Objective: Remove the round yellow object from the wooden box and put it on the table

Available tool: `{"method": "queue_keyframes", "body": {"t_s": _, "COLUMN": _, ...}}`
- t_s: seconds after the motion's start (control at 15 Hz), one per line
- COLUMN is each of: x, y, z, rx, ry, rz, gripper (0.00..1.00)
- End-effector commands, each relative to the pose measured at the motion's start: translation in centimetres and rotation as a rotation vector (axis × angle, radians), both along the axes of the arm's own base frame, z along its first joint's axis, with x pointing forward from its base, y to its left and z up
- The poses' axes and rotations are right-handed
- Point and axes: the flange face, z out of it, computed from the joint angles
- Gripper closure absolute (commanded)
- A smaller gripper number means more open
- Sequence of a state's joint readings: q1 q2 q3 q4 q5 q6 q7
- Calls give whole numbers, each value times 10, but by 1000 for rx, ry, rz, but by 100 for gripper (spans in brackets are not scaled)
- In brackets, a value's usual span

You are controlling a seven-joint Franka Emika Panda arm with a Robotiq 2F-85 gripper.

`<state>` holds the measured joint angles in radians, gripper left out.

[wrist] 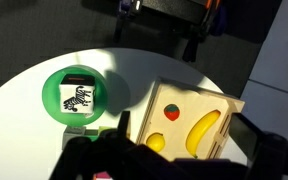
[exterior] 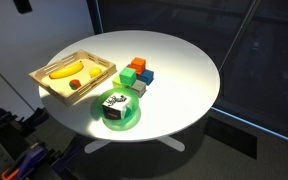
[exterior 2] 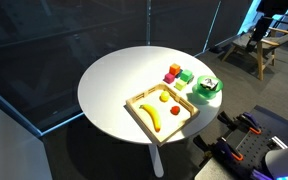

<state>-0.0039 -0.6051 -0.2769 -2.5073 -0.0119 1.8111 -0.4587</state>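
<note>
Jaws are hanging apart and empty above the counter (wrist: pixel 24 100). In the wrist view they are showing as two dark blurred masses low in the picture, with the wooden box (wrist: pixel 189 100) lying in sight between them. Arm is showing high up in the second exterior view, so I'm reading this as a high standoff that is giving the camera the whole box before any descent.

Round yellow object (wrist: pixel 156 143) is sitting inside the box, near the corner closest to the wrist camera. It is just beside a small dark red piece (wrist: pixel 171 112), with the banana (wrist: pixel 206 128) lying alongside. Low rim is probably stopping the fruit from rolling out. It is also crowding any approach from the side, so a top-down pick is looking cleaner.

Green dish (wrist: pixel 79 97) is carrying a zebra cube and sitting close to the box. Coloured blocks (exterior 2: pixel 177 73) are clustering behind it.

Counter is plain white, round and brightly lit, and much of it is lying bare (exterior 2: pixel 114 85), which is looking like the obvious drop zone. Room around it is dim: dark floor, dark glass panels, a chair (exterior 2: pixel 269 40) standing well apart.
</note>
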Motion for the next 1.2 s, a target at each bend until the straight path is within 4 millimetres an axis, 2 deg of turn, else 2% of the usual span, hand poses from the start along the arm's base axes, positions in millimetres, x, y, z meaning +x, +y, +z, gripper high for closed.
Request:
{"method": "queue_keyframes", "body": {"t_s": 0.0, "x": 7, "y": 3, "z": 6, "rx": -16, "ry": -19, "rz": -7, "gripper": 0}}
{"method": "queue_keyframes", "body": {"t_s": 0.27, "x": 20, "y": 11, "z": 17, "rx": -51, "ry": -69, "rz": -1, "gripper": 0}}
{"method": "queue_keyframes", "body": {"t_s": 0.53, "x": 43, "y": 26, "z": 18, "rx": -106, "ry": -134, "rz": -6, "gripper": 0}}
{"method": "queue_keyframes", "body": {"t_s": 0.87, "x": 77, "y": 53, "z": 0, "rx": -174, "ry": -182, "rz": -14, "gripper": 0}}
{"method": "queue_keyframes", "body": {"t_s": 1.13, "x": 102, "y": 70, "z": -23, "rx": -210, "ry": -189, "rz": -31, "gripper": 0}}
